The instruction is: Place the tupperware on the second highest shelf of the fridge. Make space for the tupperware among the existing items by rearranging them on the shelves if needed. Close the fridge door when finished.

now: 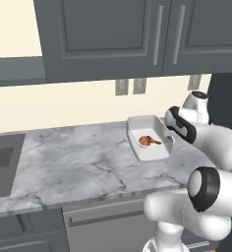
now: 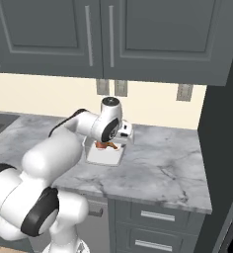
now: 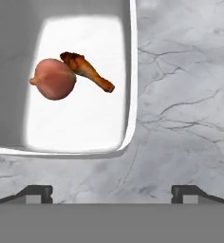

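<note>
We have the gripper (image 3: 112, 192) hovering wide open and empty just above the marble counter (image 1: 78, 162), beside the tupperware (image 1: 148, 138). The tub sits on the counter near the wall, holding a drumstick (image 3: 88, 71) and a red round food (image 3: 53, 79).

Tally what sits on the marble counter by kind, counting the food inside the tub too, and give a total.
Tupperware: 1
Brown drumstick: 1
Red round food: 1
Total: 3, all on the counter, with the hand open just off the tub's corner.
</note>
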Robot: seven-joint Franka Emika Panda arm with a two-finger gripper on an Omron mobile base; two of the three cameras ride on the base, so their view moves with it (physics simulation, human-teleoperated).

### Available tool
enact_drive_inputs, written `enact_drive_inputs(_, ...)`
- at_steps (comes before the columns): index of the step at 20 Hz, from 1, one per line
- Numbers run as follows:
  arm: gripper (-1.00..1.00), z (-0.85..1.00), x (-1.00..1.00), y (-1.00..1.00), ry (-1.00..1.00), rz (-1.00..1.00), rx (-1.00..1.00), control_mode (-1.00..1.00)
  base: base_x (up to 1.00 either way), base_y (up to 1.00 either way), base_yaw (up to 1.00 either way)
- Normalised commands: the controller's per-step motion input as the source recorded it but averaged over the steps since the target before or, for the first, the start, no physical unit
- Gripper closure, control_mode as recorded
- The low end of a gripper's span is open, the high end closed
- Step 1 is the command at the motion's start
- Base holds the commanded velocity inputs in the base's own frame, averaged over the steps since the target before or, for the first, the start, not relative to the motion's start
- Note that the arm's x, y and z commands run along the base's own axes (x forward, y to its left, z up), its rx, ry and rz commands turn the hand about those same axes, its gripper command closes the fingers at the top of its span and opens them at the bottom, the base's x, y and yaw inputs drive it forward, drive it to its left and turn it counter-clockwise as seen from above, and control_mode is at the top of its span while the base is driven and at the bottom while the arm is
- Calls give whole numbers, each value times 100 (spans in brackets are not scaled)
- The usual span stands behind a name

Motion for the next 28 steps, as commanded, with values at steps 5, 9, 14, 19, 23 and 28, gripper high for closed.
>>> enact_drive_inputs(5,-100,-1,60,-6,6,0,3,-100,0,0,0)
enact_drive_inputs(9,-100,-9,49,-18,8,0,3,-100,0,0,0)
enact_drive_inputs(14,-100,-28,36,-8,10,0,0,-100,0,0,0)
enact_drive_inputs(19,-100,-53,31,0,8,0,0,-100,0,0,0)
enact_drive_inputs(23,-100,-57,23,0,6,0,0,-100,0,0,0)
enact_drive_inputs(28,-100,-50,16,0,4,0,0,-100,0,0,0)
